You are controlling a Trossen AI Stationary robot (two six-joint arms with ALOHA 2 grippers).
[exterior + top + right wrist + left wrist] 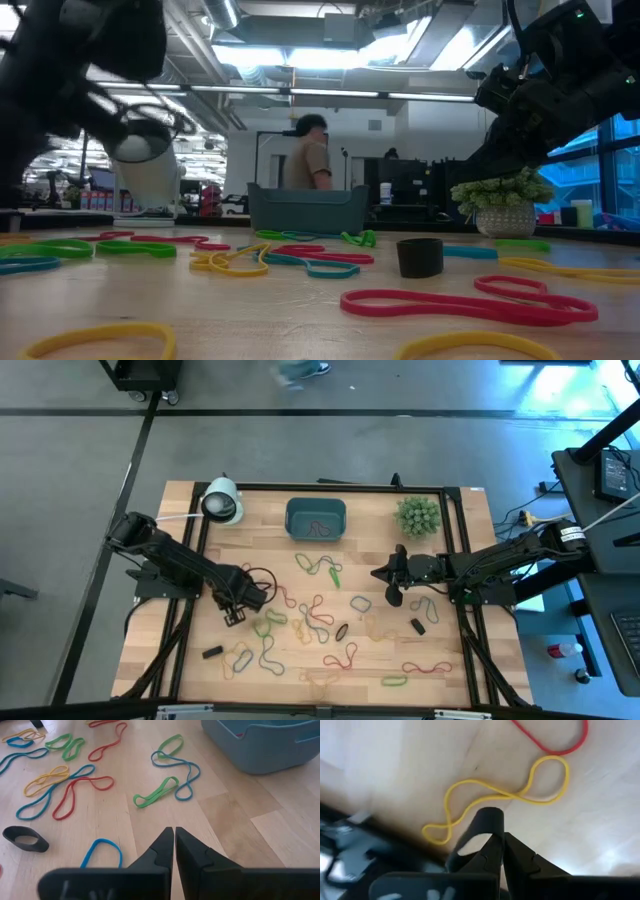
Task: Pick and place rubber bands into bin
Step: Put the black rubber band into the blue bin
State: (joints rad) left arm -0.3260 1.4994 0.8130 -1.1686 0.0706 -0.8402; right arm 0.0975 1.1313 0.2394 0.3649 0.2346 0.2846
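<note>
The left gripper [497,845], fingers shut on a black rubber band, is seen just short of the yellow band [510,795], which runs crosswise ahead.

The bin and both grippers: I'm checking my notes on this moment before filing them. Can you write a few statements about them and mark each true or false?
1. The bin already has rubber bands inside. True.
2. The left gripper stands wide open. False: its fingers are shut, just beside a yellow rubber band on the table.
3. The right gripper is shut and holds nothing. True.
4. The bin stands between the white cylinder and the spiky green plant. True.
5. The right gripper hangs directly over the bin. False: in the high view it is over the table, nearer than the bin and to its right.
</note>
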